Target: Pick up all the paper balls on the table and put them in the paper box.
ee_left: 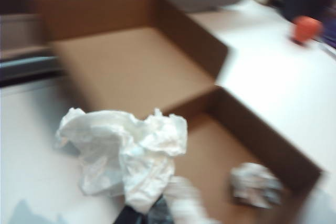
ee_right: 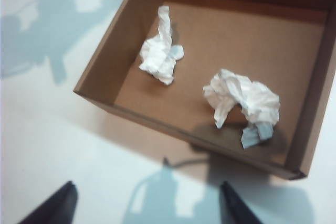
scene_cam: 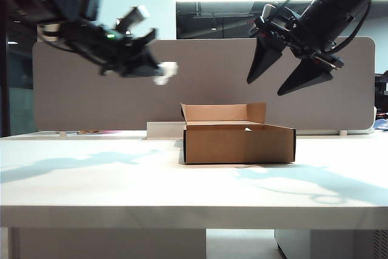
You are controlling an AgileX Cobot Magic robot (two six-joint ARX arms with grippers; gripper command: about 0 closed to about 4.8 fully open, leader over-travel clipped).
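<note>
Inside the paper box [ee_right: 157, 24], two paper balls [ee_right: 160, 51]; left pincer [scene_cam: 159, 71] clamping a third ball, right pincer [scene_cam: 290, 72] wide.

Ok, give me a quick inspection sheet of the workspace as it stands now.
Surface: white table, no loose balls seen on it.
Job's things: paper box open, two paper balls inside; third paper ball held.
Clutter: orange-red object far off on the table, too blurred to identify.
Grippers: left claw shut on the third ball, raised left of the box; right claw open, above the box.
Cables: on both arms.
Surroundings: grey divider panel behind.
</note>
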